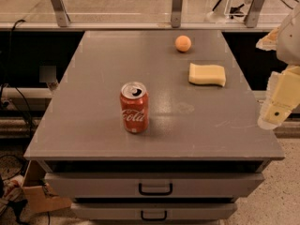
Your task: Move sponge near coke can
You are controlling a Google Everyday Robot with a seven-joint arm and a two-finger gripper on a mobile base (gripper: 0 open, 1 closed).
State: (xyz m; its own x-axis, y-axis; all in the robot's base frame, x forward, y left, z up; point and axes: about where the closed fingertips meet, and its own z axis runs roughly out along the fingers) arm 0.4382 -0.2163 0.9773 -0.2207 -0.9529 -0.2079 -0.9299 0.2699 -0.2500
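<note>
Right of sponge [207,74], seemingly apart, gripper [275,112]

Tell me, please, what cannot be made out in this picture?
1. claw: camera view, right edge, beside the table; the frame border cuts off its arm.
2. coke can: its far side faces away from the camera.
3. sponge: its underside lies hidden against the table.
4. drawers: closed fronts hide the contents.

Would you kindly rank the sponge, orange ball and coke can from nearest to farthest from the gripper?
The gripper hangs off the table at its right edge.
1. Sponge, right side, nearest.
2. Orange ball, far back, and coke can, front centre-left: too close to call.
</note>
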